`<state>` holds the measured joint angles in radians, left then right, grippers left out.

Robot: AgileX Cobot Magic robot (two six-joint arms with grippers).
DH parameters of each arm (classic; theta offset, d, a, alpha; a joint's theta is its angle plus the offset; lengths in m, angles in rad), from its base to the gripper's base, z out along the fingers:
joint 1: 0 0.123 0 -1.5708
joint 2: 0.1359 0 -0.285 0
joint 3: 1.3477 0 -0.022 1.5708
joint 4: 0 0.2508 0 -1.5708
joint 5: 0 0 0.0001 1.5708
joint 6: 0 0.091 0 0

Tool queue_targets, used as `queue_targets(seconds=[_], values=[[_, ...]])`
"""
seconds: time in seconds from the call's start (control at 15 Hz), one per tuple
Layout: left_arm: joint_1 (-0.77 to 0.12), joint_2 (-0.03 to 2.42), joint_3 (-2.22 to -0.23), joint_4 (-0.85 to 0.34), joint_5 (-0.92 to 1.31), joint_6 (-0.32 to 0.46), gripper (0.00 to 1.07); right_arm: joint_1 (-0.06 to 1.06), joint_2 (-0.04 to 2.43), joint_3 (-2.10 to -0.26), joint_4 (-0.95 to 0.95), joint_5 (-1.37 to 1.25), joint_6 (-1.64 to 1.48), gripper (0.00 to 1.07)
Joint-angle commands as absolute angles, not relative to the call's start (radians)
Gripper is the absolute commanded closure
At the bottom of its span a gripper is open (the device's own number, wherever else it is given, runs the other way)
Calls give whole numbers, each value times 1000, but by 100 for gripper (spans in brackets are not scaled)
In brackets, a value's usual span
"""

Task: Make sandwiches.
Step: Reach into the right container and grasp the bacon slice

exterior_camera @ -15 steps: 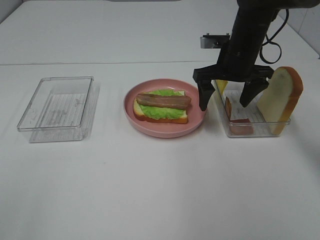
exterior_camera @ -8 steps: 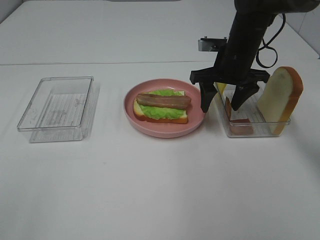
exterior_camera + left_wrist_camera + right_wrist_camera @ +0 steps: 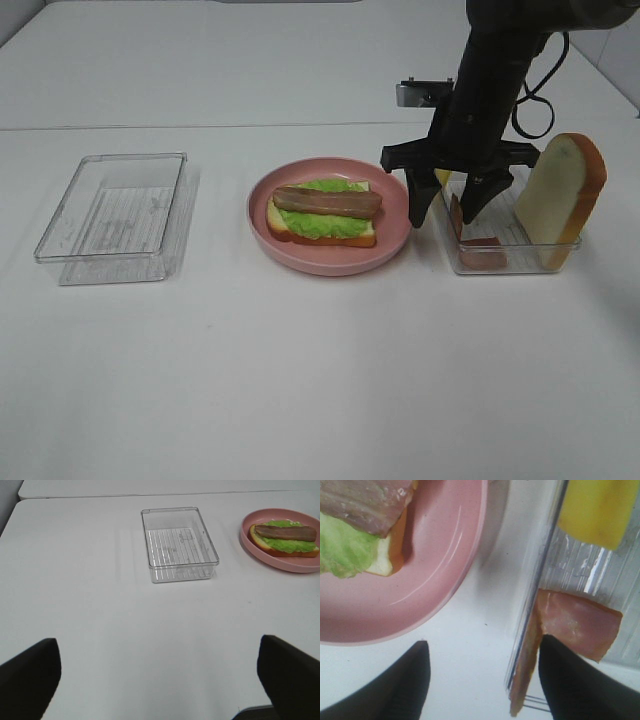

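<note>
My right gripper (image 3: 443, 216), half-open and empty, straddles a wall of the clear tray (image 3: 505, 268) beside the pink plate (image 3: 300, 262), where the sandwich (image 3: 322, 212) sits; closing here could pinch wall and bacon strip (image 3: 524, 680) together and drag the tray

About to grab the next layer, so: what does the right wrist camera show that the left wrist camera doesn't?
Only the right wrist: the yellow cheese slice and a bacon slice in a clear tray, whose wall stands between the fingers of the open right gripper. Only the left wrist: the other clear tray and the open left gripper. Both: the pink plate carrying the open sandwich.
</note>
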<state>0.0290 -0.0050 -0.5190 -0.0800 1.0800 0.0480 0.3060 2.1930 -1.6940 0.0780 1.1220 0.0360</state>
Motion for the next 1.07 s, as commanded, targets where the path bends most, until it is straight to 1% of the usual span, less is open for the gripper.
queue_targets(seconds=[0.07, 0.2, 0.27, 0.33, 0.47, 0.6, 0.67, 0.93, 1.0, 1.07], values=[[33, -28, -516, -89, 1070, 41, 6, 304, 2195, -1697, 77, 1123, 24, 44], [33, -28, -516, -89, 1070, 41, 6, 304, 2195, -1697, 76, 1125, 24, 44], [33, -28, -516, -89, 1070, 41, 6, 304, 2195, -1697, 76, 1126, 24, 47], [33, -28, -516, -89, 1070, 41, 6, 304, 2195, -1697, 73, 1127, 25, 56], [33, -28, -516, -89, 1070, 41, 6, 304, 2195, -1697, 63, 1129, 26, 66], [33, -28, -516, -89, 1070, 41, 6, 304, 2195, -1697, 50, 1129, 26, 74], [33, -28, -516, -89, 1070, 41, 6, 304, 2195, -1697, 44, 1129, 26, 82], [33, -28, -516, -89, 1070, 41, 6, 304, 2195, -1697, 42, 1129, 26, 99], [33, -28, -516, -89, 1070, 41, 6, 304, 2195, -1697, 42, 1135, 26, 106], [33, -28, -516, -89, 1070, 41, 6, 304, 2195, -1697, 42, 1147, 26, 107]])
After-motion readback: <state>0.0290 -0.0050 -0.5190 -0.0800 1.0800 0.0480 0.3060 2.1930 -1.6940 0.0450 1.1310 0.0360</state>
